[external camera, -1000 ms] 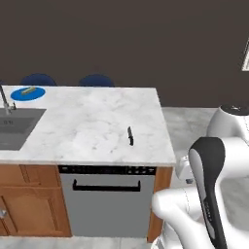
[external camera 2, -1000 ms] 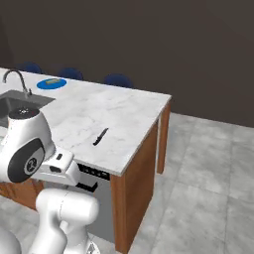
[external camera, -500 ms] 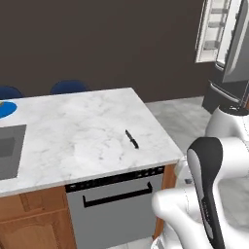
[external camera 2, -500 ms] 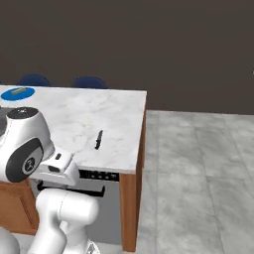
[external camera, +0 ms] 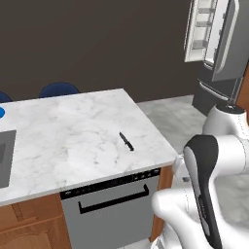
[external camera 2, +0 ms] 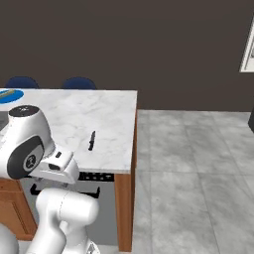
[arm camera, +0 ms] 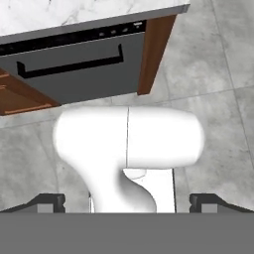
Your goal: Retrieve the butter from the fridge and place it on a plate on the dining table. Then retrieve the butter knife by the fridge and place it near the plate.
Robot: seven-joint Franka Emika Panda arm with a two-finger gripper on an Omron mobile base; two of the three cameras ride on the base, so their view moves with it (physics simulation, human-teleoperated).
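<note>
The slim black butter knife [external camera: 126, 141] lies flat on the white marble dining table [external camera: 73, 131], near its right end; it also shows as the knife [external camera 2: 92, 140] from the other side. The blue plate [external camera 2: 11, 95] sits at the table's far left, cut by the frame edge, with a pale sliver on it that may be the butter [external camera 2: 4, 93]. The dark grey fridge [external camera: 214, 53] stands at the upper right with a door swung open on white shelves. My gripper [arm camera: 128, 203] points down at the floor, fingertips [arm camera: 49, 202] far apart, open and empty.
A dark dishwasher front [external camera: 112, 204] sits under the table's right end, between wood panels. Two blue chairs [external camera 2: 79, 83] stand behind the table. The grey sink [external camera: 5, 158] is inset at the left. Grey tiled floor [external camera 2: 193, 163] stretches from the table toward the fridge.
The whole picture has shifted: the base has turned right, so the table slid left and the fridge came into view. The knife stays where it lay on the table.
</note>
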